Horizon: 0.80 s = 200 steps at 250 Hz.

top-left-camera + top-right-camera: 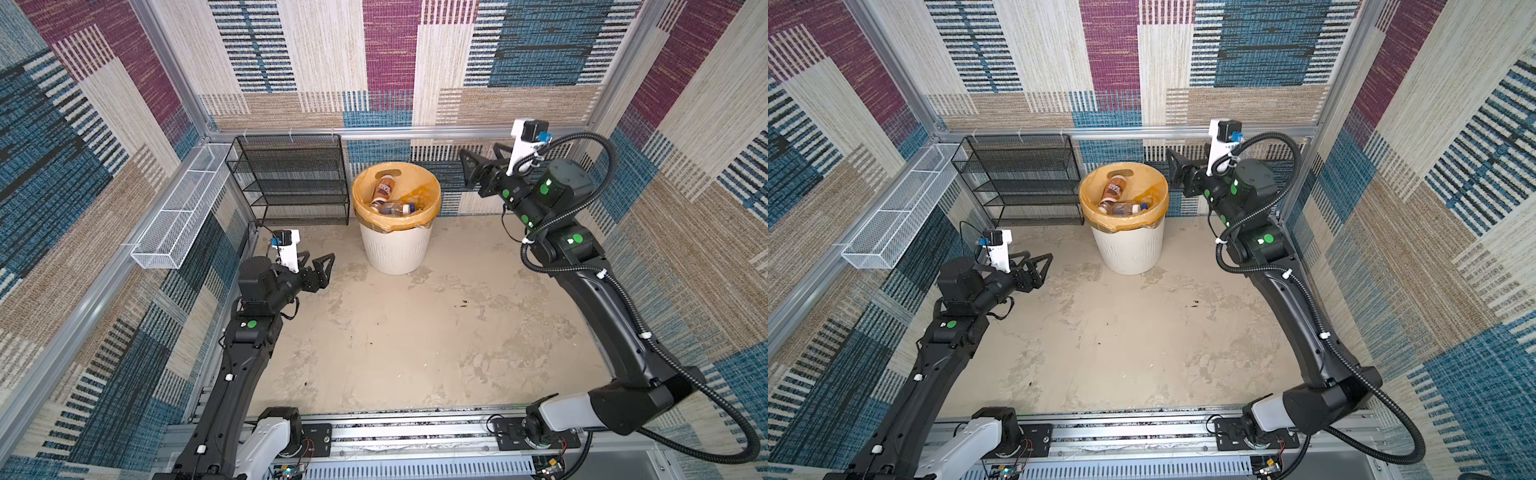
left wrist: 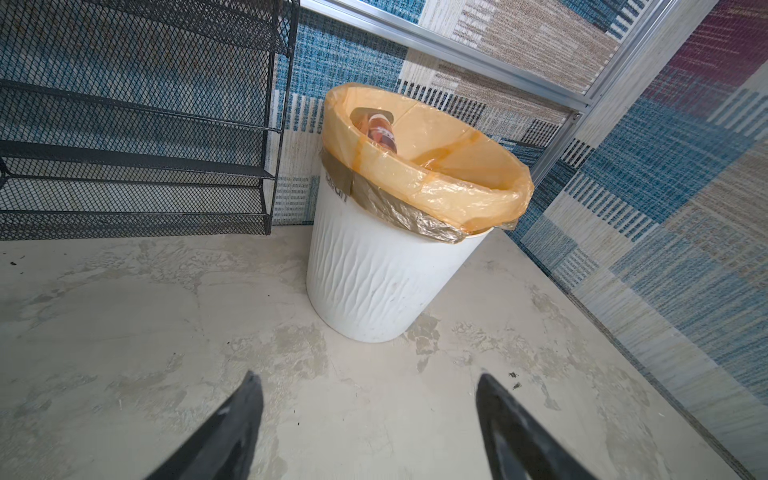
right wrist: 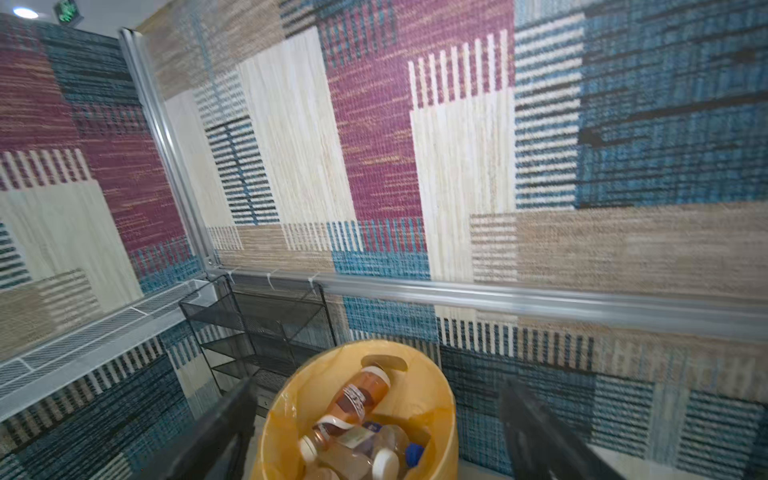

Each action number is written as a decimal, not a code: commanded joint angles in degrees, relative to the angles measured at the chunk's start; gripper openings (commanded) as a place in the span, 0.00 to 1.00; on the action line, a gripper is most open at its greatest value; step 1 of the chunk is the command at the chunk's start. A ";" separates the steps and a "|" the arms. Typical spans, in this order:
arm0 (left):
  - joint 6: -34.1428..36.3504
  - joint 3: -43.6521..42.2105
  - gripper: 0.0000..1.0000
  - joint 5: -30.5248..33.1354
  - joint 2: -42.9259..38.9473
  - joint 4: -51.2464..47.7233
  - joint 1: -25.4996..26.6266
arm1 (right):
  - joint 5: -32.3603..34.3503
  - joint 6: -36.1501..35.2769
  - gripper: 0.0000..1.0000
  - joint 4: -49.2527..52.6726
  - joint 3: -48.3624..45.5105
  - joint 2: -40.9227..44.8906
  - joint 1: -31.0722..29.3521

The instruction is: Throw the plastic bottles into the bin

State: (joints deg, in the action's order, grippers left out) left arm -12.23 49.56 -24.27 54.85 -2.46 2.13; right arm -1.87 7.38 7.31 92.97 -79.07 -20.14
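White ribbed plastic bin (image 1: 395,249), lined with a translucent orange bag, stands by the back wall in both top views. Small capped plastic bottles (image 1: 384,189) lie piled inside it. Left wrist view: left gripper (image 2: 368,382) spread, holding nothing. Right wrist view: right gripper (image 3: 378,384) spread, holding nothing, near the bin's rim.

Two grippers: left gripper (image 1: 320,258) and right gripper (image 1: 473,166). Ahead of both sets of jaws stands one bin (image 1: 395,245) holding at least four plastic bottles (image 3: 357,399). Beside it are one black mesh rack (image 1: 291,178) and one white wire basket (image 1: 178,216).
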 commanded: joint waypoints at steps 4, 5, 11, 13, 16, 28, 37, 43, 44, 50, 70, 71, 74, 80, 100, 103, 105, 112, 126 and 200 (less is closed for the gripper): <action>0.45 0.01 0.81 0.67 0.08 0.60 -0.02 | 5.70 0.25 0.92 -1.94 -9.73 4.81 1.42; 0.45 0.01 0.81 0.69 0.08 0.56 -0.02 | 5.81 0.35 0.92 -1.85 -10.09 4.94 1.47; 0.43 0.15 0.81 0.87 0.24 0.38 -0.02 | 6.44 0.49 0.92 -1.50 -12.32 5.85 1.95; 0.45 0.13 0.81 0.89 0.30 0.38 -0.02 | 6.61 0.61 0.92 -1.35 -13.06 6.21 2.12; 0.45 0.15 0.81 1.01 0.41 0.27 -0.02 | 6.93 0.82 0.92 -1.15 -14.17 6.66 2.46; 0.30 0.34 0.81 2.08 0.53 -0.16 0.05 | 8.50 1.96 0.92 -0.40 -18.85 8.51 3.99; 0.11 0.35 0.81 3.31 0.83 -0.71 0.07 | 9.09 3.06 0.92 -0.41 -22.68 9.94 5.44; -0.12 0.45 0.81 4.17 1.04 -1.10 0.07 | 9.17 3.74 0.92 -0.81 -25.60 11.11 6.39; -0.14 0.49 0.81 4.33 1.04 -1.17 0.07 | 9.16 3.85 0.92 -0.90 -26.15 11.29 6.54; -0.41 0.49 0.81 5.16 1.33 -1.47 0.15 | 9.18 4.29 0.92 -1.57 -29.09 12.44 7.45; -2.22 0.18 0.81 8.36 2.32 -2.20 0.24 | 11.38 4.62 0.94 -6.34 -40.34 16.86 9.46; -2.33 0.14 0.81 8.54 2.43 -2.20 0.24 | 11.83 4.62 0.94 -6.61 -40.95 17.07 9.53; -2.76 -0.08 0.81 9.07 2.57 -2.19 0.24 | 12.42 4.58 0.95 -7.41 -42.51 17.78 9.77; -3.73 -0.61 0.81 10.12 2.86 -2.05 0.24 | 13.55 4.52 0.96 -9.19 -45.63 18.98 10.30; -7.27 -4.45 0.82 14.15 3.18 0.32 0.26 | 17.98 5.55 0.99 -16.63 -55.97 22.81 11.62; -7.81 -5.30 0.82 14.95 3.16 0.98 0.24 | 18.22 5.48 0.99 -18.13 -57.62 23.37 11.76; -8.16 -5.87 0.82 15.37 3.16 1.50 0.24 | 18.35 5.37 0.99 -19.25 -58.66 23.70 11.89; -9.03 -8.16 0.82 16.85 3.14 3.44 0.24 | 18.94 4.96 1.00 -23.23 -61.84 24.98 12.12; -9.98 -13.42 0.82 20.45 2.80 8.82 0.24 | 20.45 4.68 0.99 -30.47 -68.49 27.08 12.32; -3.54 -27.50 0.84 37.06 4.31 26.54 0.24 | 26.94 4.56 0.99 -47.66 -82.51 24.87 13.99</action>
State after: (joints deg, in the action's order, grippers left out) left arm -19.38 24.53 4.21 58.00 12.73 2.37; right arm 21.26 11.70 -28.60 12.23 -52.71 -6.35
